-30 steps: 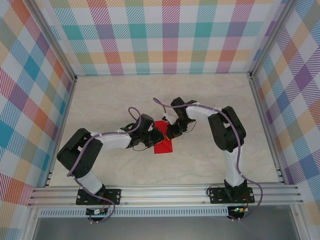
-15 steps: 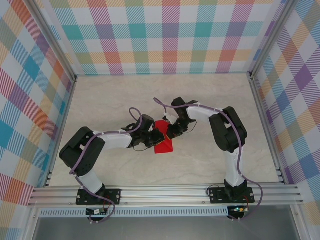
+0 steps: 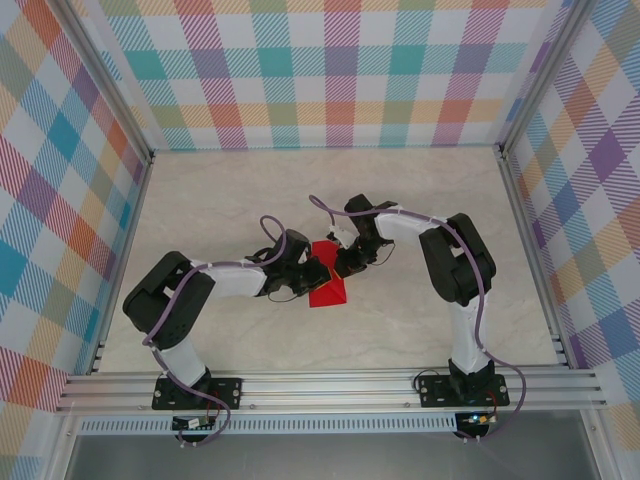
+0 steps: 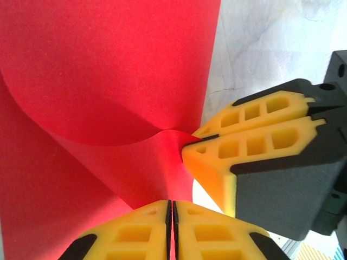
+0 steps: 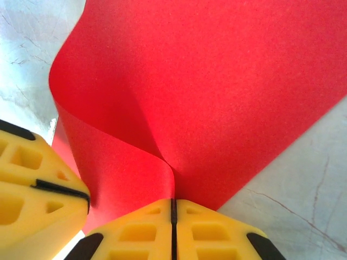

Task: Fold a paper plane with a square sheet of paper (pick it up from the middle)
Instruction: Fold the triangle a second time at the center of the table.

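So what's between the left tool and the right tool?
Only a short ridge of the red sheet; the left tool and right tool both pinch it, tips nearly meeting, in both wrist views.

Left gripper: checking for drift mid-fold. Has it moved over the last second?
Yes, slightly. The left gripper has edged right, away from the left side rail and closer to the right gripper; both pinch the red paper.
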